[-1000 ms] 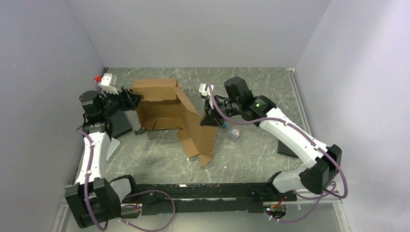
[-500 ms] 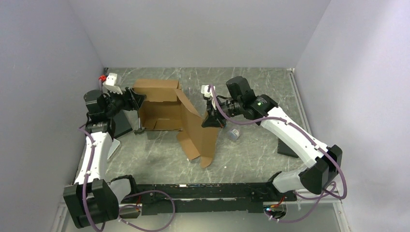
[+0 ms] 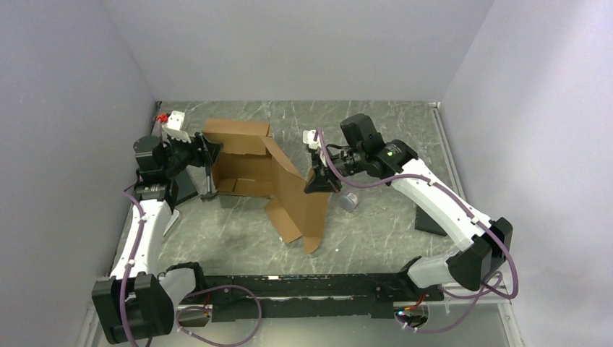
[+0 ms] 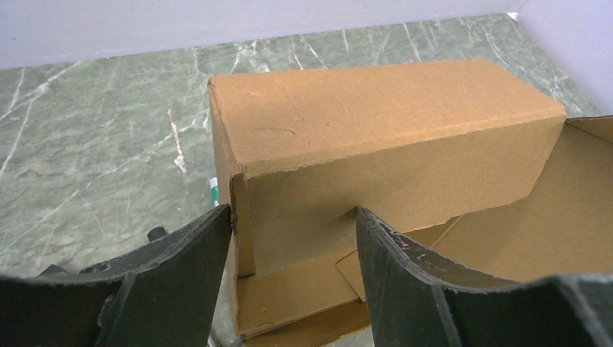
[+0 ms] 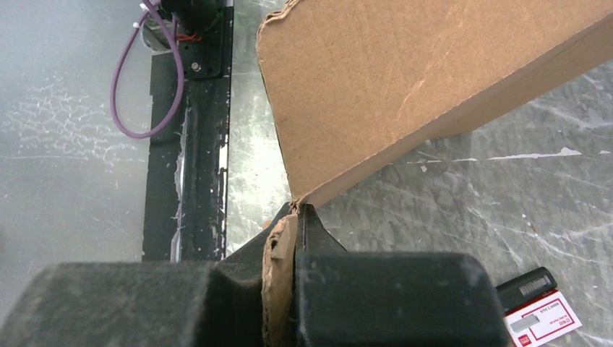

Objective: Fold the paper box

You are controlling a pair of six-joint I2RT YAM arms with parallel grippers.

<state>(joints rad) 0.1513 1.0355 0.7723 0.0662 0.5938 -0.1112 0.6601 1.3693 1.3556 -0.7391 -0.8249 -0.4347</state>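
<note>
The paper box [image 3: 242, 166] is brown cardboard, half formed, standing in the middle of the table with a double back wall [image 4: 376, 123]. Its long lid flap [image 3: 298, 206] slants down toward the near side. My left gripper [image 3: 208, 155] is at the box's left end, jaws open. One finger [image 4: 173, 282] is outside the corner; the other [image 4: 426, 282] is inside, with its tip against the wall. My right gripper [image 3: 318, 182] is shut on the edge of the lid flap [image 5: 434, 72], and cardboard shows pinched between its fingers [image 5: 325, 282].
A small clear bottle [image 3: 349, 201] lies just right of the flap. A black pad [image 3: 184, 188] sits left of the box and a dark block [image 3: 430, 224] at the right. A red-and-white card [image 5: 542, 318] lies under the right wrist. The black base rail [image 3: 303, 289] runs along the near edge.
My left gripper has moved slightly right, still at the box's left corner, and the box has shifted slightly right. The right gripper has moved a little right and toward the near side with the flap.
</note>
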